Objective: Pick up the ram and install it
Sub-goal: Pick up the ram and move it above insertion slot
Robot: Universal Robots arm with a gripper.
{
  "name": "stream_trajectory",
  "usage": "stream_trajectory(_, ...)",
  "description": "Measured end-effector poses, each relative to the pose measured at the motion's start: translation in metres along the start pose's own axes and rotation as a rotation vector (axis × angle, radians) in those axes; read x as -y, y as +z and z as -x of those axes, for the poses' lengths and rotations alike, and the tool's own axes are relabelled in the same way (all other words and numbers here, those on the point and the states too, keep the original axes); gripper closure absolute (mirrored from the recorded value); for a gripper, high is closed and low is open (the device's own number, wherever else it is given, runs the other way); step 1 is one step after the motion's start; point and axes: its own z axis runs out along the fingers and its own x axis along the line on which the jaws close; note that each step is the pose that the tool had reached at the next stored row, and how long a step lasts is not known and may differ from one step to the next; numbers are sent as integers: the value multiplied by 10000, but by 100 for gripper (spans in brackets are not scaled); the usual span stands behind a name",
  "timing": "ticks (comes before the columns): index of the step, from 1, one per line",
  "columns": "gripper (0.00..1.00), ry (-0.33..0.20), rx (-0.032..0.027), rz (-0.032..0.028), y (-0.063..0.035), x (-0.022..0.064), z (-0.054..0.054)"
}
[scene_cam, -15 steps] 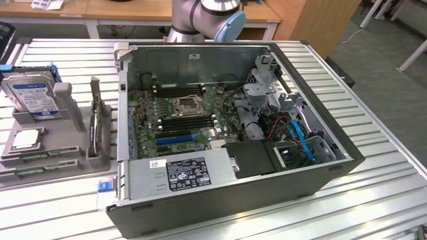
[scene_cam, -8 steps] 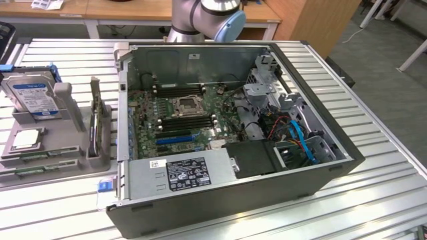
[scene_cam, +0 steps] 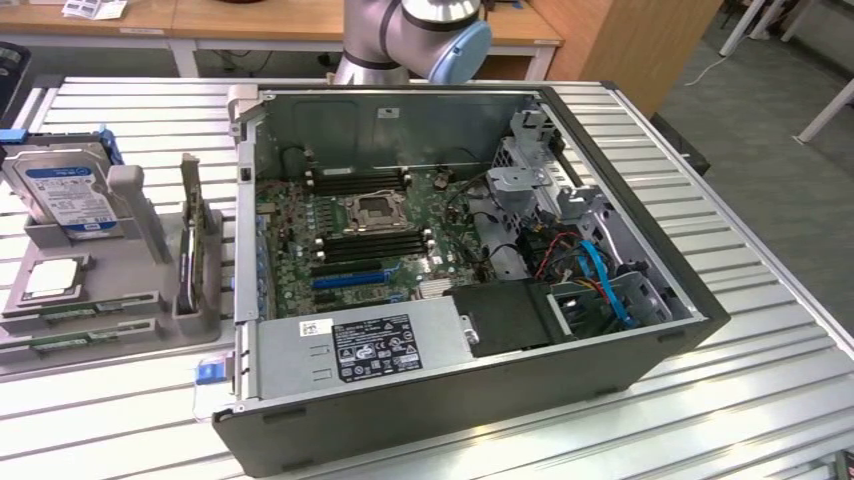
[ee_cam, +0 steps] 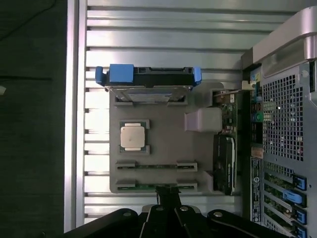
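Slatted metal tabletop [scene_cam: 761,320], wooden benches [scene_cam: 267,18] behind. The case [scene_cam: 627,385] lies on its side, lid off, centre of the ext. view, so the mobo [scene_cam: 400,215] faces up, prob. so parts can go in from straight above.

At that frame's left a grey tray [ee_cam: 168,146] keeps each part in its own recess. HDD [scene_cam: 60,190] sits upper left w/ the CPU [scene_cam: 51,278] below it. The ram [ee_cam: 146,186] is at lower left, standing on its long edge w/ its ends in clips, and a 2nd stick [ee_cam: 156,165] lies just beside it. Fixed seats likely mean fixed pick spots. The bare mid-span of each stick looks left free for a pinch.

The arm [scene_cam: 414,30] comes in at top centre of the ext. view. The gripper [ee_cam: 167,192] hangs over the tray edge by the ram, jaws pressed together, holding nothing. The tips overlap the stick's middle in the wrist view, but contact vs. clearance can't be told. The ram sits in its recess, not yet lifted.

The ext. view gives the target: black ram slots [scene_cam: 374,243] either side of the socket [scene_cam: 374,208], plus the PSU [scene_cam: 360,345]. The wrist view gives the tray from straight above, the tips lined up w/ the stick, and the case's perforated wall [ee_cam: 285,109] next to the tray.
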Motion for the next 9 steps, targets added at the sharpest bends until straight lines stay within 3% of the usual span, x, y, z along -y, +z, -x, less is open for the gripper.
stream_trajectory(9,90,-1322,-56,30,0,0,0)
